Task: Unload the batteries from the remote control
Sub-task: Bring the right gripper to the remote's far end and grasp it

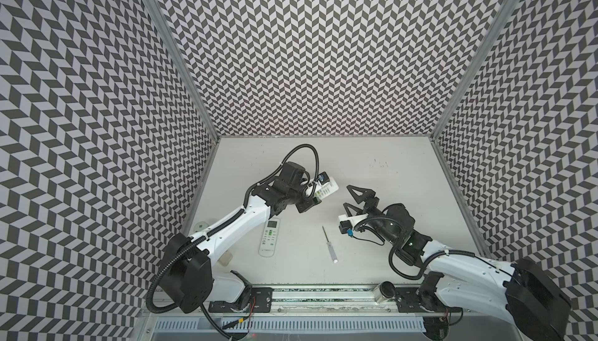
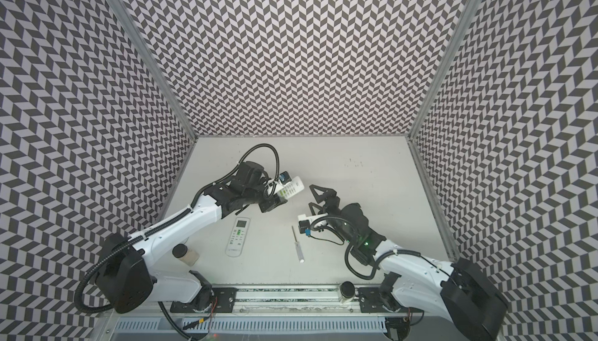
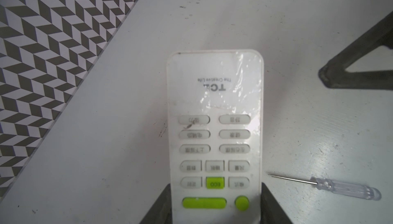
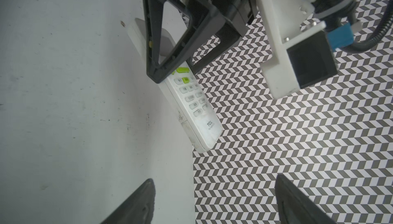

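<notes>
My left gripper (image 1: 315,193) is shut on the button end of a white remote control (image 1: 326,189), held off the table with its button face up. In the left wrist view the remote control (image 3: 214,127) shows green keys, and the black fingers (image 3: 161,203) press its two long edges. The right gripper (image 1: 348,197) hangs open a short way to the remote's right, touching nothing. In the right wrist view the remote control (image 4: 197,110) lies ahead of the right gripper (image 4: 214,180), with nothing between the jaws. The batteries are hidden.
A second white remote (image 1: 269,237) lies flat under the left forearm. A screwdriver (image 1: 329,244) with a clear handle lies mid-table. One small jar (image 2: 185,253) stands by the left arm's base, and another jar (image 1: 386,292) is at the front rail. Patterned walls enclose three sides.
</notes>
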Available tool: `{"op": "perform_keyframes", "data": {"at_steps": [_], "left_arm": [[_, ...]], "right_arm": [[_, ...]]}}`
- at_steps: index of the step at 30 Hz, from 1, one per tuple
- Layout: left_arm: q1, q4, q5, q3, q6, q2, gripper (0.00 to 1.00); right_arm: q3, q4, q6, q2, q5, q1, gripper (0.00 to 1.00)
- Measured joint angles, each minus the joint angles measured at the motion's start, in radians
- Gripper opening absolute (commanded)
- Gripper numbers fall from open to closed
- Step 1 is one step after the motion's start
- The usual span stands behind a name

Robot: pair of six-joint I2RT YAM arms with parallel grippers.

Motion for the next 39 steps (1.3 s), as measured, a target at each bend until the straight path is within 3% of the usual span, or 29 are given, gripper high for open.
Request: {"op": "perform_keyframes", "data": {"at_steps": [15, 21, 26, 37, 39], "left_arm": [[-0.006, -0.029, 0.026, -0.016, 0.004, -0.032, 0.33], [-0.006, -0.034, 0.024, -0.024, 0.007, -0.040, 0.33], [-0.006, -0.032, 0.024, -0.033, 0.007, -0.044, 0.34], [-0.006, -0.027, 0.032, -0.040, -0.007, -0.050, 0.34], [-0.006, -0.027, 0.033, -0.040, -0.008, -0.050, 0.38]], "right_arm": [[0.106, 0.122, -0.058, 0.229, 0.104, 0.058, 0.69], [0.117, 0.127, -0.065, 0.259, 0.109, 0.066, 0.50], [0.134, 0.129, -0.063, 0.287, 0.117, 0.075, 0.45], [0.148, 0.090, -0.082, 0.328, 0.155, 0.089, 0.16], [0.148, 0.084, -0.081, 0.329, 0.159, 0.090, 0.12]]}}
